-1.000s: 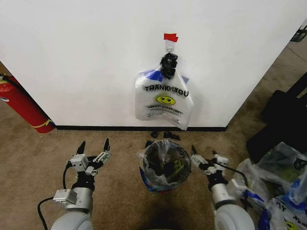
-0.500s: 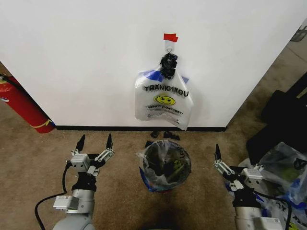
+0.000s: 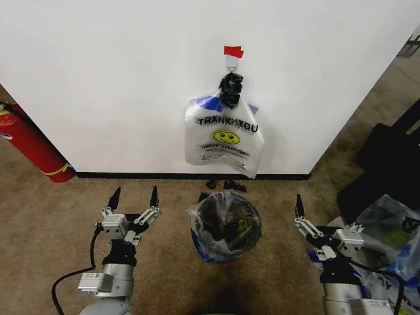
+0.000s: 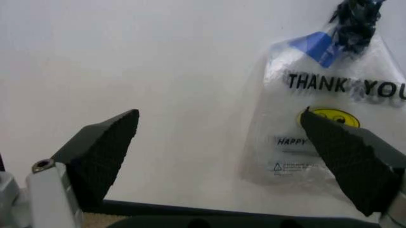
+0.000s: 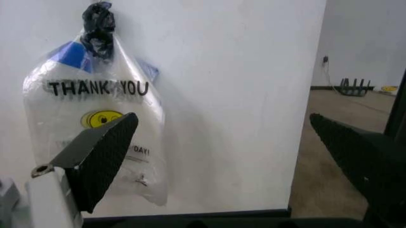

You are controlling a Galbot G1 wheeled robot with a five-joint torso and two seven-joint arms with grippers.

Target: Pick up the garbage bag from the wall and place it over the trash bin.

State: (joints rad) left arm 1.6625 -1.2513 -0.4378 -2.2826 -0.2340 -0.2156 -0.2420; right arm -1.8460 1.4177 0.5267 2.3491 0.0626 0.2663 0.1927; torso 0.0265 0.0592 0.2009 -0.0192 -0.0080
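The garbage bag (image 3: 224, 136) is hung from a metal hook (image 3: 232, 62) on the wall (image 3: 118, 85), under a red tape strip (image 3: 233, 50), its long axis running straight down from the knotted handles. The trash bin (image 3: 225, 225) is set on the carpet directly below it.

The left gripper (image 3: 134, 198) is held raised with its fingers spread wide and empty; the bag lies ahead, about level with it and to its right. The right gripper (image 5: 235, 137) is likewise open and empty, and the bag lies ahead, about level with it and to its left. Both appear about equally far from the bag, so neither arm is judged clearly nearer.
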